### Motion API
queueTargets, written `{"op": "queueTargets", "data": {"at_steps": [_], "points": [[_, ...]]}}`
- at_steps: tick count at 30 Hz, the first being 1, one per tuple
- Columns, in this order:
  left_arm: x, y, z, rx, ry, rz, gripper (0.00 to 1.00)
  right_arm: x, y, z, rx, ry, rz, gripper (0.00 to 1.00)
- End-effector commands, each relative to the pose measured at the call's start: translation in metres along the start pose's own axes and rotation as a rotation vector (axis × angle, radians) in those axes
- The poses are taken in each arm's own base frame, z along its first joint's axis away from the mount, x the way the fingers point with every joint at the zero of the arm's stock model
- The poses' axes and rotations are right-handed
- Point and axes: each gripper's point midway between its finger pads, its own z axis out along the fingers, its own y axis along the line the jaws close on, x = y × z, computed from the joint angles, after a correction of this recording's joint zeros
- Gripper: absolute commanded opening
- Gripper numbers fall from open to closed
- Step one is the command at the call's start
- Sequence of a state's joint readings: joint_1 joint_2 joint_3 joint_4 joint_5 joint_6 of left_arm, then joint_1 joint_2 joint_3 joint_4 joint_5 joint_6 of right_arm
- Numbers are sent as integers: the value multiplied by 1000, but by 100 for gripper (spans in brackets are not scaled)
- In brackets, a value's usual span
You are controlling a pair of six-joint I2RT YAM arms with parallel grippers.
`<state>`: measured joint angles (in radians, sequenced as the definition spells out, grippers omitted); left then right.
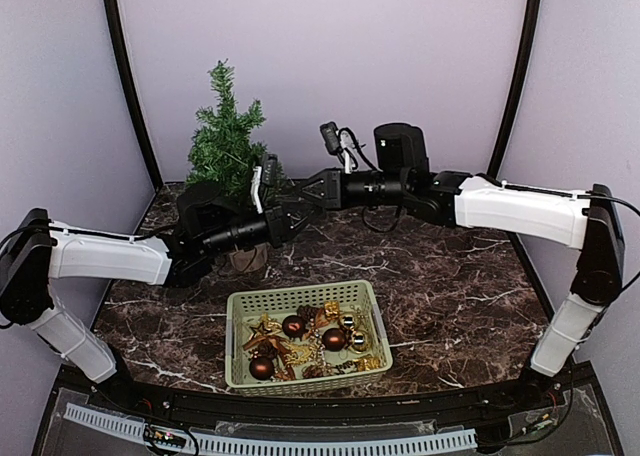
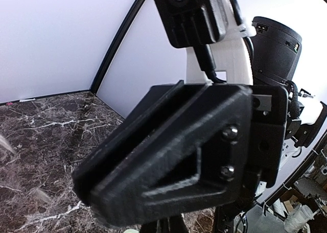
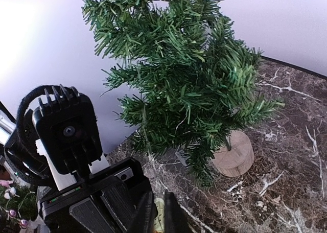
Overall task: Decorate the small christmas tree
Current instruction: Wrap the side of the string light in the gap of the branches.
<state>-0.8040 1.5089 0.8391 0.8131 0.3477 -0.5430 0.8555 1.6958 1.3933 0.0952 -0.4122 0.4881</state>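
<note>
Just beside left hand (image 1: 293,216), closed together, small christmas tree (image 1: 226,141), right hand (image 1: 308,198) state cannot tell

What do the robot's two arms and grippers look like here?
The left arm and right arm both have white shells with black joints. The left gripper and right gripper are black, with triangular cut-out fingers. A black camera sits on a white bracket at each wrist, fed by a black cable.
</note>
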Motion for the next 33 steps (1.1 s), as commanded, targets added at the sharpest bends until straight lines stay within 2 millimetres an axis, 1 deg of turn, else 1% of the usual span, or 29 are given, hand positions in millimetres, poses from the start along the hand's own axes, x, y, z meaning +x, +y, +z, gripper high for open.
{"op": "queueTargets", "data": {"at_steps": [1, 2, 5, 7, 10, 12, 14, 17, 18, 20, 22, 25, 26, 27, 28, 29, 30, 31, 32, 33], "points": [[-22, -3, -8, -11, -77, 12, 0, -9, 3, -18, 54, -43, -34, 30], [-21, -3, -8, -14, -71, 10, 0, -11, -1, -23, 82, -56, -42, 38], [-17, -2, -10, -21, -56, 5, 0, -15, -7, -38, 137, -93, -64, 57], [-16, -2, -12, -21, -51, 4, 0, -15, -16, -49, 179, -113, -71, 67], [-14, -2, -15, -26, -43, 7, 0, -7, -37, -65, 249, -128, -65, 79], [-14, -4, -17, -25, -34, 13, 0, 3, -46, -73, 270, -125, -73, 86], [-14, -5, -20, -28, -24, 23, 0, 17, -62, -79, 320, -101, -77, 91], [-11, -7, -24, -36, 1, 29, 0, 50, -96, -88, 451, -24, -65, 93], [-15, -10, -27, -29, -1, 36, 2, 61, -105, -91, 481, 3, -61, 93], [-15, -14, -30, -30, 18, 41, 6, 78, -119, -97, 537, 47, -58, 93], [-15, -16, -34, -38, 42, 43, 11, 95, -128, -101, 567, 94, -53, 94], [-16, -17, -43, -74, 68, 38, 19, 112, -132, -104, 574, 149, -41, 92], [-12, -14, -45, -95, 91, 28, 21, 116, -131, -104, 563, 160, -37, 91], [-18, -14, -50, -116, 79, 31, 27, 120, -131, -103, 553, 170, -30, 90], [-14, -11, -54, -143, 104, 19, 29, 124, -132, -103, 552, 181, -23, 89], [-21, -12, -61, -162, 87, 22, 33, 127, -133, -103, 557, 193, -14, 88], [-16, -8, -65, -188, 111, 11, 35, 132, -135, -104, 562, 206, -5, 85], [-24, -10, -73, -206, 90, 10, 38, 134, -136, -104, 566, 212, 2, 81], [-19, -5, -78, -239, 118, -6, 40, 137, -137, -105, 569, 218, 7, 77], [-26, -5, -87, -265, 96, -11, 43, 139, -137, -106, 571, 219, 10, 73]]}}
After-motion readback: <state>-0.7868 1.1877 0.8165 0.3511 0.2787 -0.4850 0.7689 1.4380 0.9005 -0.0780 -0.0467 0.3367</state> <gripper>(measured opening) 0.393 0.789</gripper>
